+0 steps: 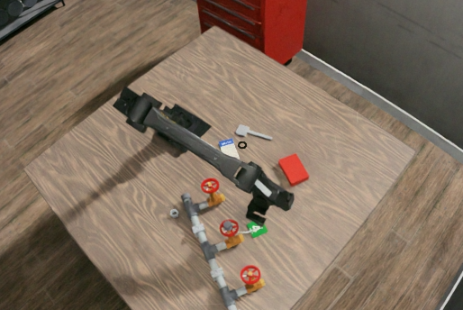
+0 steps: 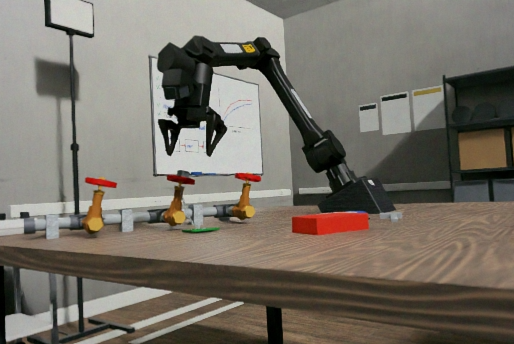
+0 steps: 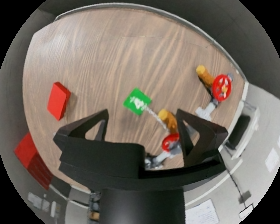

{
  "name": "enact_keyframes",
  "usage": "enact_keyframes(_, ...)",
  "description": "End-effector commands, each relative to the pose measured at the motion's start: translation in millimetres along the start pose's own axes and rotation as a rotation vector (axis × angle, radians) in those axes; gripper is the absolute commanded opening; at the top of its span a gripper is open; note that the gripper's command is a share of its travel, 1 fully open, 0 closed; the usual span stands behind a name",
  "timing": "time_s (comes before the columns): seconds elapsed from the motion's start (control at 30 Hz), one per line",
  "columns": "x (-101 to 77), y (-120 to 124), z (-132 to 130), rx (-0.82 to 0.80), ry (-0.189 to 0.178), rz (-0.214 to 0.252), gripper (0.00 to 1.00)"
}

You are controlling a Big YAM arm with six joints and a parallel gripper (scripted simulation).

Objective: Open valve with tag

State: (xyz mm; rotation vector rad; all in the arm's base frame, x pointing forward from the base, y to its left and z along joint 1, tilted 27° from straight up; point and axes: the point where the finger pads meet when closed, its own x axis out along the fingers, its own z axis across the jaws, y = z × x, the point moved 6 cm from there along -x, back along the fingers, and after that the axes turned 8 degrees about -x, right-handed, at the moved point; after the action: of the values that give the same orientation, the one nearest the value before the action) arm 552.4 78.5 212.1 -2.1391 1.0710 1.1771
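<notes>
Three valves with red handwheels stand on a grey pipe (image 1: 199, 227) (image 2: 137, 216). The middle valve (image 1: 229, 228) (image 2: 180, 179) (image 3: 171, 143) has a green tag (image 1: 257, 230) (image 2: 201, 230) (image 3: 138, 102) chained to it; the tag lies flat on the table. I cannot read the tag. The other valves are the one nearer the arm's base (image 1: 210, 186) (image 2: 247, 177) (image 3: 221, 84) and the far one (image 1: 250, 274) (image 2: 100, 182). My gripper (image 1: 257, 215) (image 2: 189, 147) (image 3: 142, 112) is open and empty. It points down and hangs well above the middle valve and the tag.
A red block (image 1: 294, 168) (image 2: 330, 223) (image 3: 59, 100) lies right of the arm. A grey tool (image 1: 249, 132), a black ring (image 1: 242, 144) and a blue-white card (image 1: 227, 145) lie near the arm. A grey nut (image 1: 172, 211) lies left of the pipe. A red cabinet (image 1: 254, 22) stands behind the table.
</notes>
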Motion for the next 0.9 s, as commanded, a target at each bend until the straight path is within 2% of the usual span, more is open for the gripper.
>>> enact_keyframes(0.0,-22.3,-18,-4,0.125,-0.021,0.014,1.00)
enact_keyframes(0.2,-34.7,-7,-9,0.235,-0.054,0.115,1.00)
enact_keyframes(0.27,-34.7,-7,-9,0.235,-0.054,0.115,1.00)
enact_keyframes(0.37,-45.6,-3,-8,0.291,-0.067,0.174,1.00)
enact_keyframes(0.53,-45.3,0,-11,0.305,-0.066,0.185,1.00)
enact_keyframes(0.57,-37.9,6,-4,0.292,-0.071,0.209,1.00)
enact_keyframes(0.6,-37.1,7,-3,0.291,-0.072,0.212,1.00)
enact_keyframes(0.87,-36.8,6,-3,0.293,-0.071,0.208,1.00)
